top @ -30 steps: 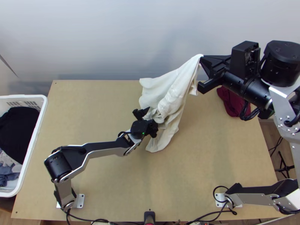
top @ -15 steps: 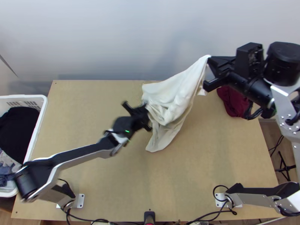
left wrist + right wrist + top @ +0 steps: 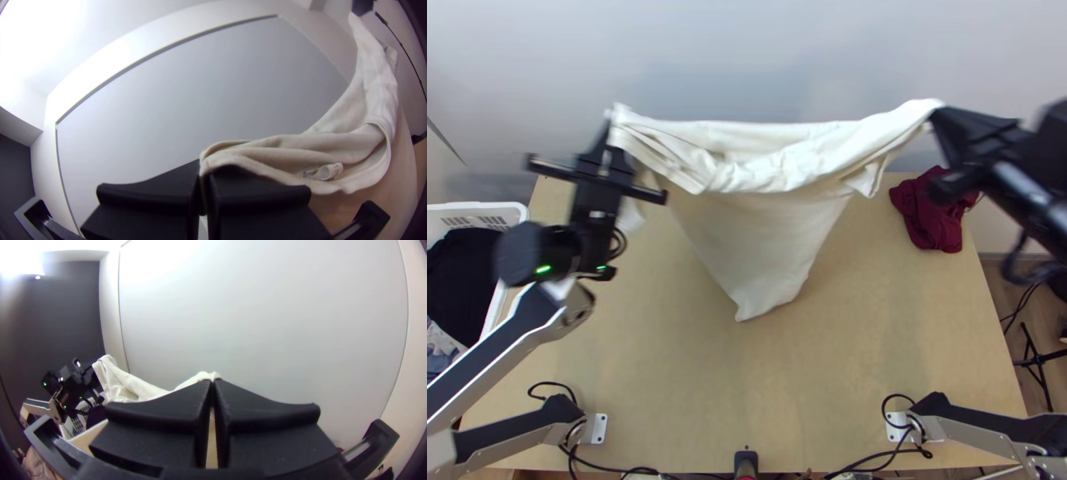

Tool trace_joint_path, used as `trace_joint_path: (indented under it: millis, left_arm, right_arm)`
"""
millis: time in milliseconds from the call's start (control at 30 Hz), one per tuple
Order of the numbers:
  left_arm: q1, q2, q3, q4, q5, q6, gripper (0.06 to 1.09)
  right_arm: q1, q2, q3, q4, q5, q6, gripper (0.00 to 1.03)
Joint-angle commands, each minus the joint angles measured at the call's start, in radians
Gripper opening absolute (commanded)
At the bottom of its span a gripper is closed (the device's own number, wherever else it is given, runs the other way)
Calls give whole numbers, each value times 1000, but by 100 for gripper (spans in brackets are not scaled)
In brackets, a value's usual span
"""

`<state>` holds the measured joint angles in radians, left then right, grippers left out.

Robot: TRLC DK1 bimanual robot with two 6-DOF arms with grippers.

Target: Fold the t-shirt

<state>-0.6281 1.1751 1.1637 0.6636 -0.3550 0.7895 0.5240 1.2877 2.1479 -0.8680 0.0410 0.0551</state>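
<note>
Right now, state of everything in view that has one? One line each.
Left gripper: shut on shirt edge
Right gripper: shut on shirt
T-shirt: hung between grippers, unfolded, sagging mid-span
Maroon cloth: bunched on table
Basket: uncovered, clothes inside

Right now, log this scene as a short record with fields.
garment: white t-shirt, hanging, top edge sagging between the grippers
left gripper: shut on one upper end
right gripper: shut on the other
fold: not yet made
table: maroon cloth bunched at far right
left side: white basket with dark and grey clothes
</note>
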Motion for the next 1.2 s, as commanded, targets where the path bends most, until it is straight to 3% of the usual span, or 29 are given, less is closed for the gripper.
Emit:
trace_joint_path:
  millis: [0,200,267,300,500,633,767,933,967,1100,1167]
  left_arm:
    - [-28,-132,148,-1,-52,-79,9]
    - [-38,-206,205,-2,-58,-113,9]
    - [-44,-221,243,-2,-59,-116,9]
    - [-45,-227,258,-2,-58,-116,9]
    - [-55,-218,344,-21,-58,-148,9]
    - [-177,-238,315,-197,-61,-237,9]
    - [-285,-262,142,-265,-61,-259,9]
    - [-297,-267,-116,-260,-9,-381,9]
    - [-265,-253,-167,-249,17,-392,9]
    - [-7,-115,-302,-113,274,-483,9]
    - [57,15,-292,-76,333,-470,9]
  right_arm:
    - [24,-44,139,4,0,107,3]
    - [-70,-103,144,6,-15,212,3]
    - [-177,-114,171,15,-133,367,3]
    - [-208,-126,167,14,-181,394,3]
    - [-254,-182,119,12,-288,502,3]
    - [-243,-172,40,-3,-385,551,3]
    - [-186,-186,-174,-12,-412,525,3]
    - [-194,-191,-514,21,-411,397,3]
    - [-206,-189,-579,46,-408,370,3]
    - [-252,-143,-777,221,-409,325,3]
    - [-285,-87,-812,284,-409,298,3]
